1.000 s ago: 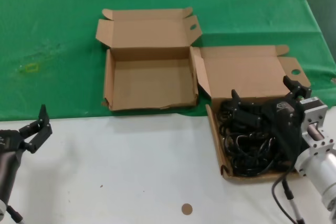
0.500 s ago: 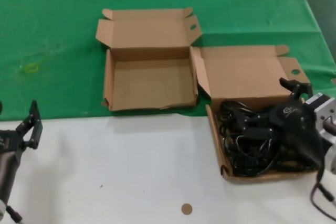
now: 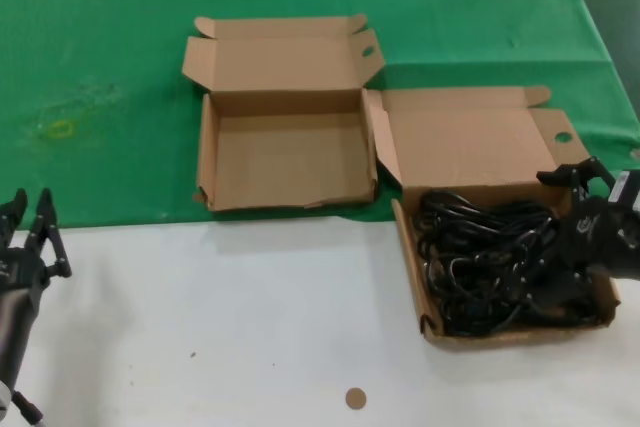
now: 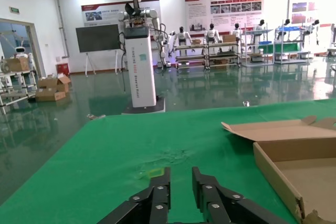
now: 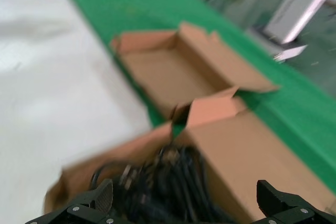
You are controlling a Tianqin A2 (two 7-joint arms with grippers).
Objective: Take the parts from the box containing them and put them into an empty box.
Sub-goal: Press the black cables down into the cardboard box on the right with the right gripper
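The right gripper (image 5: 186, 203) spreads its fingers wide over the black cables (image 5: 168, 187) in their box (image 5: 247, 156). Beyond its fingertips lies the empty box (image 5: 163, 72), on green cloth (image 5: 126, 9).
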